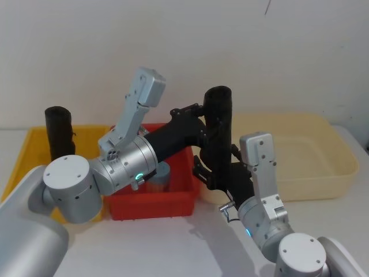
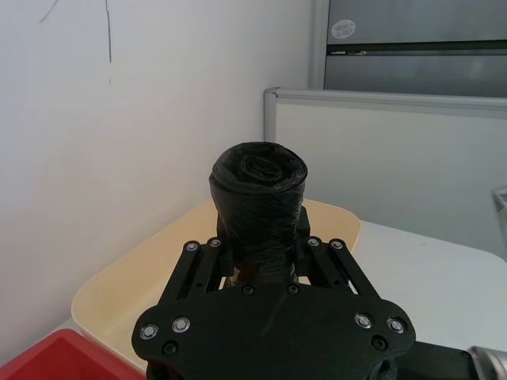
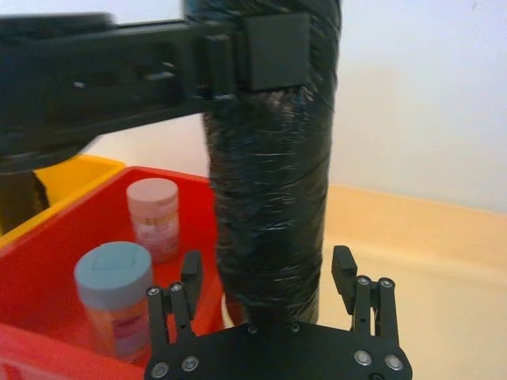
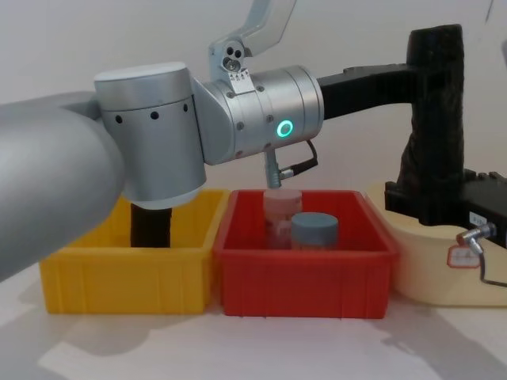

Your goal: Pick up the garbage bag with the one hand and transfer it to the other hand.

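Garbage bag [image 1: 218,133] hung upright in air near red bin [image 1: 153,205]; left gripper [image 2: 261,249] clamped its upper part; right gripper [image 3: 269,273] stood spread around lower end, not touching; likely light, squashy, slick film; grip lower body squarely.

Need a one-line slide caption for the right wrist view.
Left gripper clamps the upright garbage bag on its upper part; right gripper open around its lower end.
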{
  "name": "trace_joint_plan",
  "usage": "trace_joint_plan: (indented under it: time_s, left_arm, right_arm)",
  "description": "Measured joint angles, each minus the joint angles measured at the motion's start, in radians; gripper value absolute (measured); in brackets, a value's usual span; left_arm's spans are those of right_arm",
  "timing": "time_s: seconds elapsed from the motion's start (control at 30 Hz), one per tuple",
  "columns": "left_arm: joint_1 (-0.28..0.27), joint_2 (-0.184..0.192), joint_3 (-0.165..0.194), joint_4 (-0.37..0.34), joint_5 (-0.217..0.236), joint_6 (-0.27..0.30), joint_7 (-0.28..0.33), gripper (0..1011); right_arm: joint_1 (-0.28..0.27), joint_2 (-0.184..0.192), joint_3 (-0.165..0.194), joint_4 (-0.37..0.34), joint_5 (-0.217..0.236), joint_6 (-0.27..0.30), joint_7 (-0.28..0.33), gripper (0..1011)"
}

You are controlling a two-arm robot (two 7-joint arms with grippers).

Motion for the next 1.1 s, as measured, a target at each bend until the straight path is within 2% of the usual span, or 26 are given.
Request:
trace_joint_plan:
  time_s: [0.27, 0.5, 0.63, 0.67, 0.7, 0.73, 0.8, 1.1]
  left_arm:
    - [0.0, 0.0, 0.0, 0.0, 0.0, 0.0, 0.0, 386]
    - [0.0, 0.0, 0.0, 0.0, 0.0, 0.0, 0.0, 386]
    - [0.0, 0.0, 0.0, 0.0, 0.0, 0.0, 0.0, 386]
    - [0.0, 0.0, 0.0, 0.0, 0.0, 0.0, 0.0, 386]
    - [0.0, 0.0, 0.0, 0.0, 0.0, 0.0, 0.0, 386]
    - [0.0, 0.0, 0.0, 0.0, 0.0, 0.0, 0.0, 386]
    - [0.0, 0.0, 0.0, 0.0, 0.0, 0.0, 0.0, 386]
    - [0.0, 0.0, 0.0, 0.0, 0.0, 0.0, 0.0, 386]
  right_arm:
    - [0.029, -0.023, 0.017, 0.031, -0.004, 0.026, -0.019, 1000]
    - [0.042, -0.04, 0.038, 0.04, 0.007, 0.045, -0.021, 843]
    - [0.041, -0.046, 0.05, 0.028, 0.02, 0.058, -0.013, 718]
    - [0.039, -0.046, 0.051, 0.025, 0.022, 0.061, -0.011, 718]
    - [0.038, -0.047, 0.053, 0.02, 0.023, 0.063, -0.009, 642]
    - [0.037, -0.047, 0.054, 0.016, 0.025, 0.065, -0.008, 642]
    - [0.031, -0.048, 0.057, 0.003, 0.03, 0.074, -0.001, 569]
    - [0.003, -0.047, 0.06, -0.06, 0.046, 0.107, 0.031, 562]
